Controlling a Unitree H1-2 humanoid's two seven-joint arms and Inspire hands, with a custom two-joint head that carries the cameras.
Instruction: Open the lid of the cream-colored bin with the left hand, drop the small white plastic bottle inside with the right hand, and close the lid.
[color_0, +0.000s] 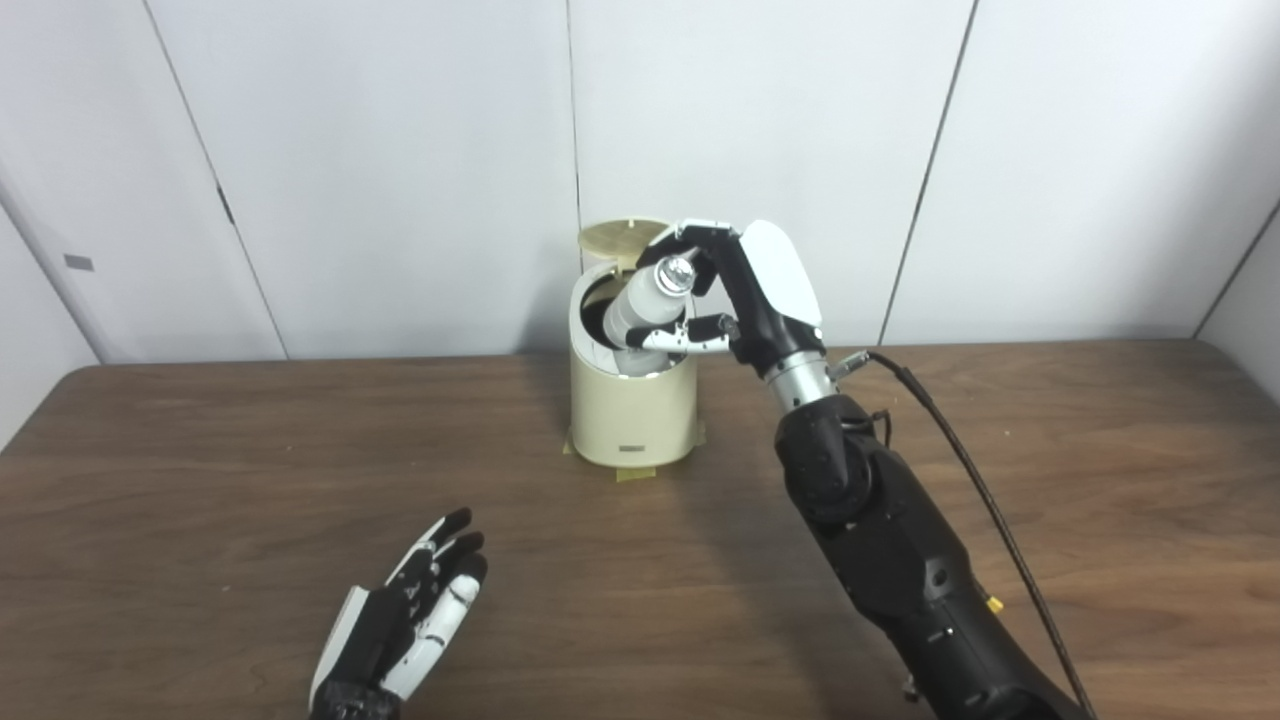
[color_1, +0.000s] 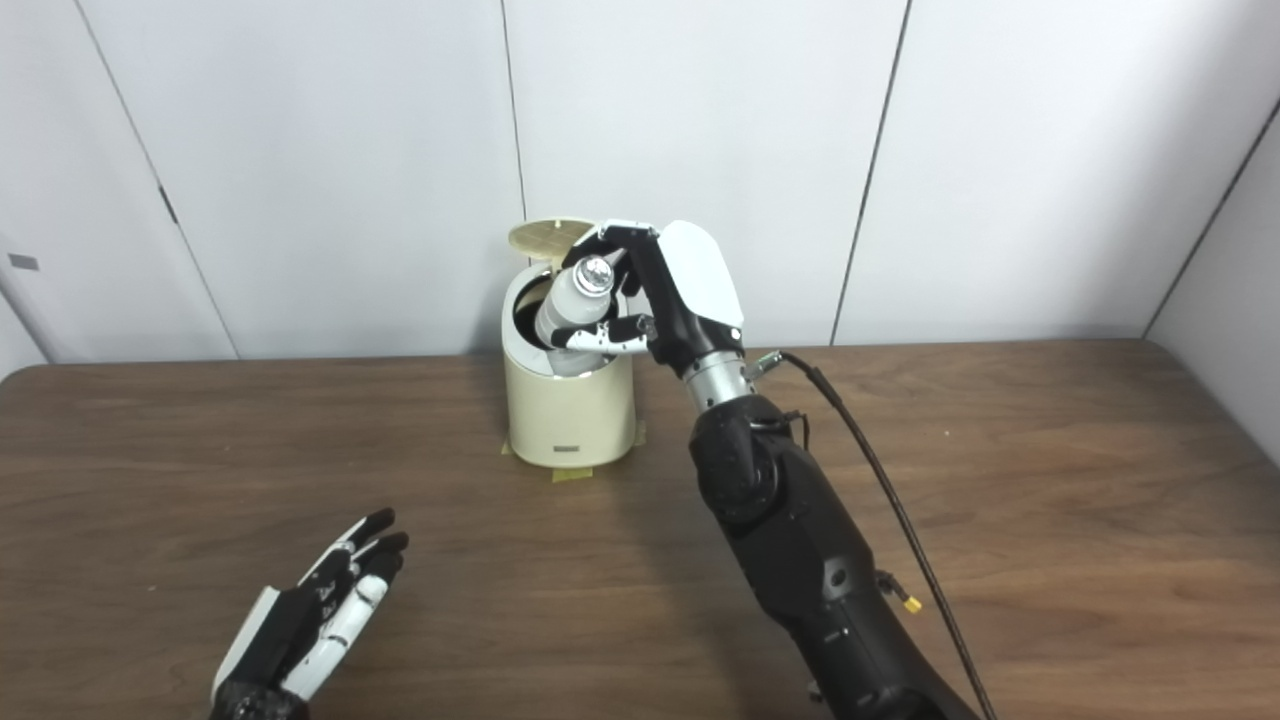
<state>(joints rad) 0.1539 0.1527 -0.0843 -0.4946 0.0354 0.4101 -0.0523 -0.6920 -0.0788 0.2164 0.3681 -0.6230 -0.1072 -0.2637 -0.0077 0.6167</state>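
The cream-colored bin (color_0: 632, 415) stands at the back middle of the table, its lid (color_0: 618, 238) tipped up and open behind the mouth. My right hand (color_0: 735, 290) is shut on the small white plastic bottle (color_0: 643, 305), holding it tilted over the bin's opening with its lower end inside the rim and its silvery cap (color_0: 676, 275) up. My left hand (color_0: 410, 615) rests low over the table's front left, open, fingers stretched flat, well away from the bin.
Yellow tape (color_0: 633, 474) shows at the bin's base on the brown wooden table (color_0: 250, 480). A black cable (color_0: 960, 460) runs along the right forearm. White wall panels stand right behind the bin.
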